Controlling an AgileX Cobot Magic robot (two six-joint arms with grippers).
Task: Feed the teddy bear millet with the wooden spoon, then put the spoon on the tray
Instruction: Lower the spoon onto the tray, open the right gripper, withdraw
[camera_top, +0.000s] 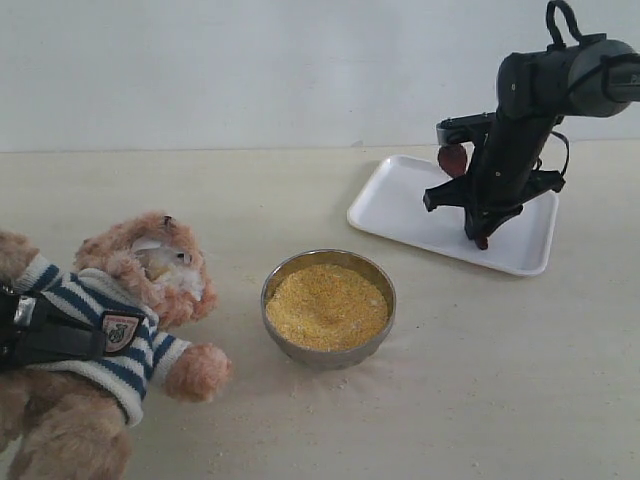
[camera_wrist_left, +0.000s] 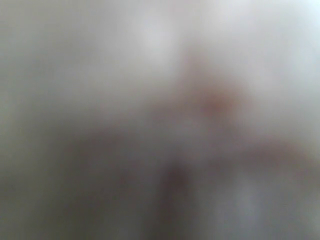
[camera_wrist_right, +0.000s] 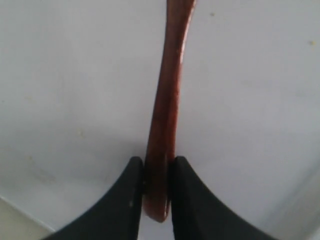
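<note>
The teddy bear (camera_top: 140, 290) leans at the left in its striped shirt. My left gripper (camera_top: 45, 338) lies black across its chest, pressed into the plush and seemingly shut on it. The left wrist view is a grey-pink blur. The millet (camera_top: 326, 305) fills the metal bowl (camera_top: 330, 352) in the middle. My right gripper (camera_top: 480, 230) hangs over the white tray (camera_top: 400, 215), shut on the wooden spoon (camera_top: 453, 158), whose round bowl sticks out on the far side. In the right wrist view the fingers (camera_wrist_right: 127, 192) clamp the spoon's handle (camera_wrist_right: 167, 100) just above the tray (camera_wrist_right: 75, 100).
Stray grains lie on the pale table (camera_top: 500, 380) around the bowl. A light wall closes off the back.
</note>
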